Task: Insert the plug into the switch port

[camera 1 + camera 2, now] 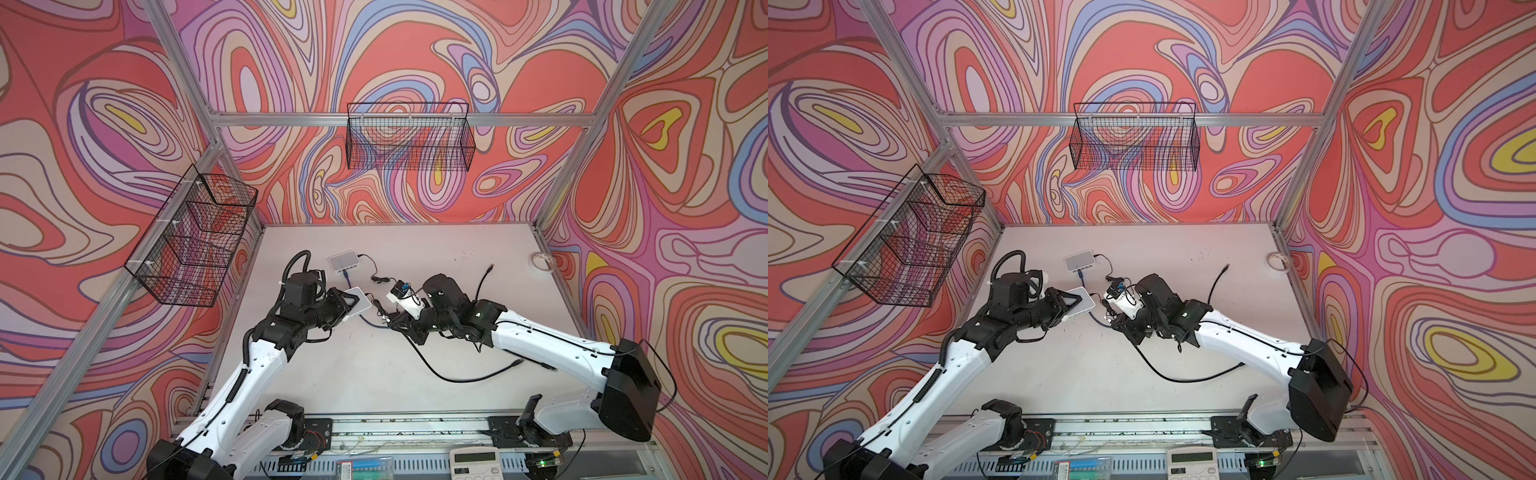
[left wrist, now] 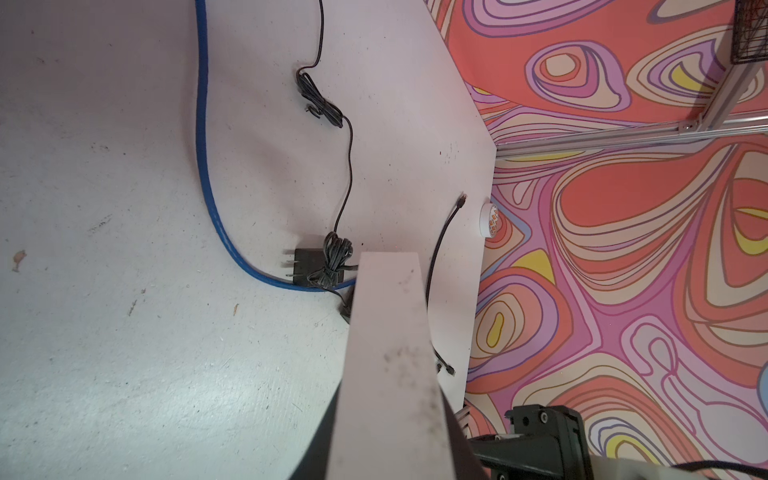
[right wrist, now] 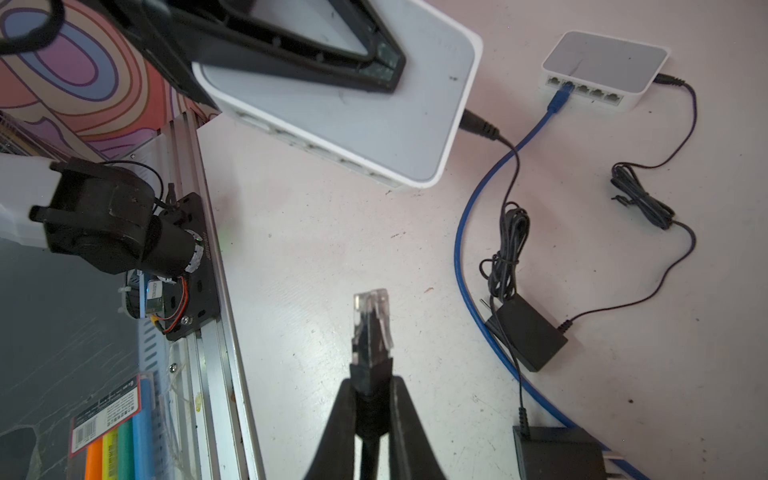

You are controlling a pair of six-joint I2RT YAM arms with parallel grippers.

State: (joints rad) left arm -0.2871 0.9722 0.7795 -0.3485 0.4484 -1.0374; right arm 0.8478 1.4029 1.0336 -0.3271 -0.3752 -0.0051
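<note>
So the right hand (image 3: 371, 388) is gripping the clear plug (image 3: 371, 320) by its black tail end, and the plug is pointing lengthwise toward the port side of the white switch (image 3: 374, 120), with an open gap between them. The left hand (image 1: 352, 302) is clamping that switch and holding it tilted above the table (image 3: 311, 232), so I'm guessing the right arm is doing the push.

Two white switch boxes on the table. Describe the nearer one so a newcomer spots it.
On the pale tabletop, follow the left arm to its black hand, left of centre. The white rounded plastic switch box is gripped in that hand. The other white switch box lies flat farther back with a blue cable plugged in.
</note>
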